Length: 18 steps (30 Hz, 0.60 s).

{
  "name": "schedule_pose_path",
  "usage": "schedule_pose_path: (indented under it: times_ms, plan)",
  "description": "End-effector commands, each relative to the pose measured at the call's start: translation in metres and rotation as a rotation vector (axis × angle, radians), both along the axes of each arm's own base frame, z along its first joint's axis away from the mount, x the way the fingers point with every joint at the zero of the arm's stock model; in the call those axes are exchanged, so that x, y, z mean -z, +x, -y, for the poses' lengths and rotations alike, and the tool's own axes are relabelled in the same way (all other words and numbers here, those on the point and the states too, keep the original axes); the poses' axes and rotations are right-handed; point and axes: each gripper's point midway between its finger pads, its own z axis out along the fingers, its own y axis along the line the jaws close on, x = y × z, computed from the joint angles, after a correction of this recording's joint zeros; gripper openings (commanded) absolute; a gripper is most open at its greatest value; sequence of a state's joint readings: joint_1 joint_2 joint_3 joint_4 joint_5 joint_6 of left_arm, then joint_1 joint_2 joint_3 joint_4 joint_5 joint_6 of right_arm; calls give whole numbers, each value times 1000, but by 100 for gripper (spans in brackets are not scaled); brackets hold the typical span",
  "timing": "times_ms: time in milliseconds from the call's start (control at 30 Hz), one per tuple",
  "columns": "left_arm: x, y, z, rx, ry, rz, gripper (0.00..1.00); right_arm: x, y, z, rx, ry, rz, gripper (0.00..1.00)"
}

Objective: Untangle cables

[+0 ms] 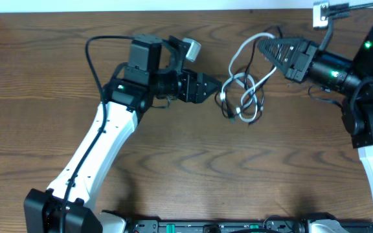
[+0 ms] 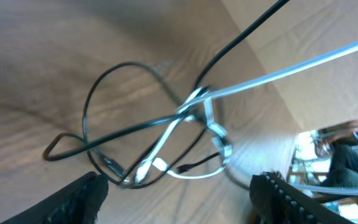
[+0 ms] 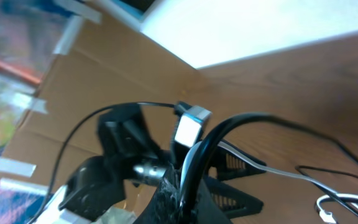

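- From overhead we count two cables, one black and one white, tangled together in the air.
- The left wrist view shows the left gripper jaws spread wide just beside the tangle.
- The right gripper jaws pinch the cables above the tangle.

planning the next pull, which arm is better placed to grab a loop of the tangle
Left, probably. The left pincer is open and empty, right beside the cables. The right pincer is shut on their strands, holding the white one taut.

Wooden table, tangled cables held above it
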<state>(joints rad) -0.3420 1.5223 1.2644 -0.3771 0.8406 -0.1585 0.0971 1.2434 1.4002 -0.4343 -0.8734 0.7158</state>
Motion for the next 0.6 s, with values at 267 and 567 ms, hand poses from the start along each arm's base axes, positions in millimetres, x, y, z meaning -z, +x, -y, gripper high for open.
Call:
schedule_pose_path:
  times_ms: [267,567]
  plan:
    - [59,-31,66,-53,-3,-477,55,19,23,20,152,-100,-13,1]
    - [65,-32,111,-34,-72,-510,55,37,28,33,233,-159,-69,1]
